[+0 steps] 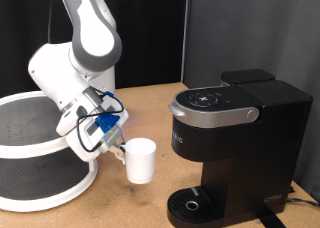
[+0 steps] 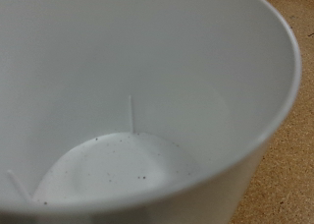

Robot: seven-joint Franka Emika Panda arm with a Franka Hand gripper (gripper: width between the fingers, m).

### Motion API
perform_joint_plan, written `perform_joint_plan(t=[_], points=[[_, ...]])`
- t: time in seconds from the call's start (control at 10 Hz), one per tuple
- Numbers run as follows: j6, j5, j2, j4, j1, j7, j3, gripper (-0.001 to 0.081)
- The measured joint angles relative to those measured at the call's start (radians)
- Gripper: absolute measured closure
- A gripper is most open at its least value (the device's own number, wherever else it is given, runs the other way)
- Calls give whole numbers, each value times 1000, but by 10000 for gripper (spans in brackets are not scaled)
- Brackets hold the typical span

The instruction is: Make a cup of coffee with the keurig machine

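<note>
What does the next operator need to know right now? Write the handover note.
Gripper: shut on the white cup, holding it by the handle, lifted off the table.
Cup: looks empty in the wrist view, to the exterior view's left of the keurig machine.
Machine: lid down, drip tray bare.
Done: cup picked up.
Left: cup not yet on the tray; no brewing visible.

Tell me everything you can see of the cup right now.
The cup is a small plain white mug, looks ceramic or plastic, upright and lifted off the table. The hand meets it at the handle, on the exterior view's left; its fingers are not distinct. It hangs left of the keurig machine, not yet on the drip tray. The wrist view shows an empty interior with dark specks on the bottom.
</note>
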Motion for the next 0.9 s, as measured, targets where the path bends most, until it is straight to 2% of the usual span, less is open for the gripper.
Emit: perform_joint_plan(t=[0.2,0.3,0.5,0.7,0.9], points=[[33,25,-6,16,101,-18,-83,737],[64,40,-13,27,164,-30,-126,737],[119,58,-50,49,274,-48,-193,737],[153,69,-100,65,330,-65,-217,737],[186,77,-149,73,359,-83,-219,737]])
